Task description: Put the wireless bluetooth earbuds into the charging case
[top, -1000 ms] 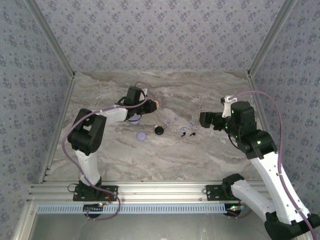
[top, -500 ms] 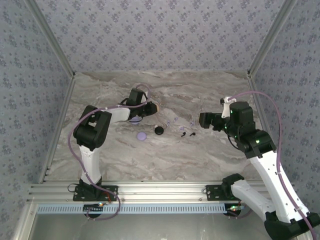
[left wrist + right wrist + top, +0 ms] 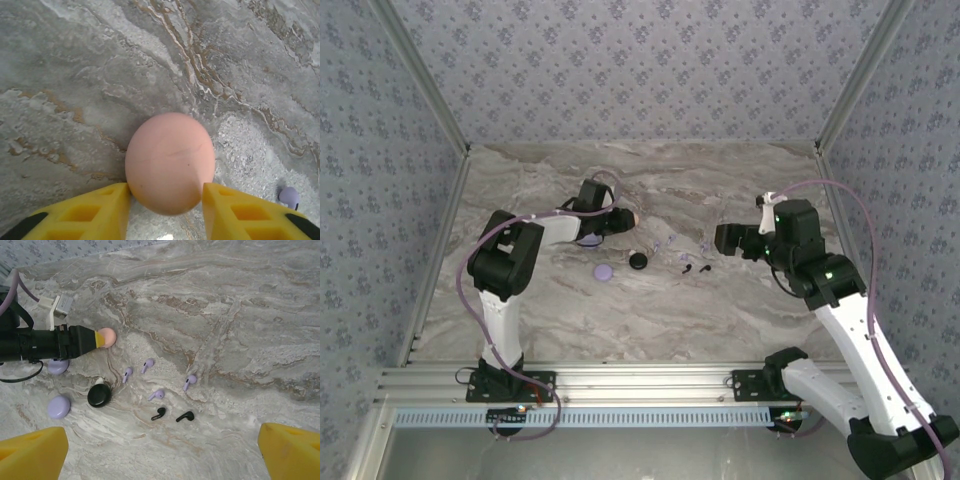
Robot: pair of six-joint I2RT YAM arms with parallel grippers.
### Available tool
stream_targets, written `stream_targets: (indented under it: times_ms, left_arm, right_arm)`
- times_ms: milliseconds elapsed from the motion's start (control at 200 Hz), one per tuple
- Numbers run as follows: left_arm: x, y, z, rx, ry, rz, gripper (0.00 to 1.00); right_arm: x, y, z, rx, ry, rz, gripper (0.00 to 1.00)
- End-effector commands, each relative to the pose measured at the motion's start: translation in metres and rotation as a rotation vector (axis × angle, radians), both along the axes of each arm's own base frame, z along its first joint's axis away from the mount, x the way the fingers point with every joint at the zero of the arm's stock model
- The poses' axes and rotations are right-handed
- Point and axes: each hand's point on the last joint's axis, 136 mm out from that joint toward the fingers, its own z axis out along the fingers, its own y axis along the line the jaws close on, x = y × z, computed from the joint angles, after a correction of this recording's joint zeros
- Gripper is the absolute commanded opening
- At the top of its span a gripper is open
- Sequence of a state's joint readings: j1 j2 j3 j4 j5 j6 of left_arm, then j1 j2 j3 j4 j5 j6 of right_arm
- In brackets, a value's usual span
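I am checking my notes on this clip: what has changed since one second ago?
The left arm swung its elbow rightward, lowering the left gripper with the pink case between its fingers; whether it grips the case cannot be told. The right gripper, open, drifted slightly left. The black case, the lilac cases and the earbuds stayed in place.
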State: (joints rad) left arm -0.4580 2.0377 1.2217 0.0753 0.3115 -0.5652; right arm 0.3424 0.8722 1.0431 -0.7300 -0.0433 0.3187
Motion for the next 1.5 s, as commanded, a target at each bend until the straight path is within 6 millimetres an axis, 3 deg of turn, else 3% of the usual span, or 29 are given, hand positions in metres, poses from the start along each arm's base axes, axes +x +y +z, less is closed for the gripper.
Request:
stream_targets:
  times_ms: [0,225,440,630,695,730,795,959,1229,1494]
  left_arm:
    - [0.008,0.006,0.020,0.044,-0.044,-0.003,0.46]
    - [0.007,0.021,0.071,0.024,-0.165,0.014,0.54]
    - [-0.018,0.050,0.129,-0.016,-0.340,0.090,0.56]
    - [-0.048,0.102,0.153,0.076,-0.437,0.229,0.65]
    - [-0.057,0.120,0.156,0.095,-0.451,0.277,0.69]
    - [-0.062,0.129,0.157,0.103,-0.456,0.300,0.72]
    - [-0.070,0.144,0.159,0.118,-0.462,0.338,0.76]
    - [-0.086,0.169,0.157,0.155,-0.454,0.391,0.81]
    - [-0.098,0.185,0.158,0.183,-0.459,0.438,0.83]
    - [-0.098,0.186,0.158,0.177,-0.455,0.445,0.84]
  right_arm:
    - [0.002,0.007,0.002,0.040,0.019,0.015,1.00]
    - [0.011,0.026,-0.027,0.027,0.113,0.045,1.00]
    - [0.020,0.083,-0.081,-0.118,0.229,0.191,1.00]
    - [0.030,0.134,-0.128,-0.253,0.323,0.310,1.00]
    - [0.033,0.146,-0.145,-0.286,0.352,0.329,1.00]
    - [0.041,0.156,-0.141,-0.288,0.339,0.336,1.00]
    - [0.046,0.166,-0.155,-0.316,0.359,0.351,1.00]
    - [0.057,0.193,-0.177,-0.369,0.379,0.382,0.94]
    - [0.070,0.218,-0.207,-0.447,0.403,0.375,0.84]
    - [0.078,0.216,-0.230,-0.504,0.415,0.333,0.77]
